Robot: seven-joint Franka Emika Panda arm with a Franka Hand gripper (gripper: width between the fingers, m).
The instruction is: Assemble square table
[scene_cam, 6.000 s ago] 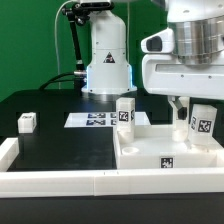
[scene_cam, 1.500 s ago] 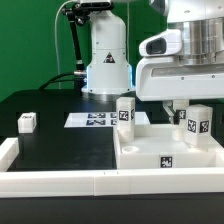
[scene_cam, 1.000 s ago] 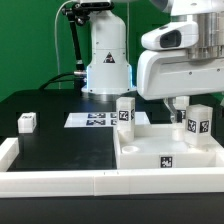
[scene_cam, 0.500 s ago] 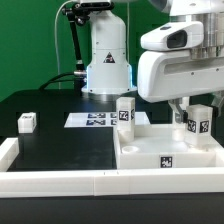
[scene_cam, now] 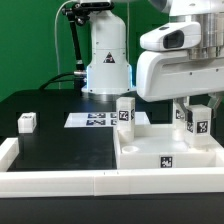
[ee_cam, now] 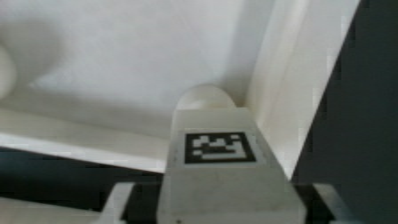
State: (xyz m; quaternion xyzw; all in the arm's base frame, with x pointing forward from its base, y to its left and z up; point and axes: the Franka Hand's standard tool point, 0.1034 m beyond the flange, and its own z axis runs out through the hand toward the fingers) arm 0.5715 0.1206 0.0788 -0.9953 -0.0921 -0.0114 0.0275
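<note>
The white square table top (scene_cam: 140, 156) lies at the exterior view's right. Three tagged white legs stand upright on it, at its far left, far right and near right corners. My gripper (scene_cam: 198, 107) hangs over the near right leg with a finger on each side. In the wrist view that leg (ee_cam: 217, 150) fills the space between the fingers (ee_cam: 134, 201), and the gripper (ee_cam: 228, 205) is shut on it. Another small white leg (scene_cam: 27, 122) lies loose on the black table at the left.
The marker board (scene_cam: 92, 120) lies flat behind the table top, in front of the robot base (scene_cam: 107, 62). A long low white border rail (scene_cam: 60, 180) runs along the front edge and up the left side.
The jaws have closed in on the near right leg over the last second. The arm has shifted slightly over that leg. That leg has shifted slightly and now stands upright; the other legs and the table top have not moved.
</note>
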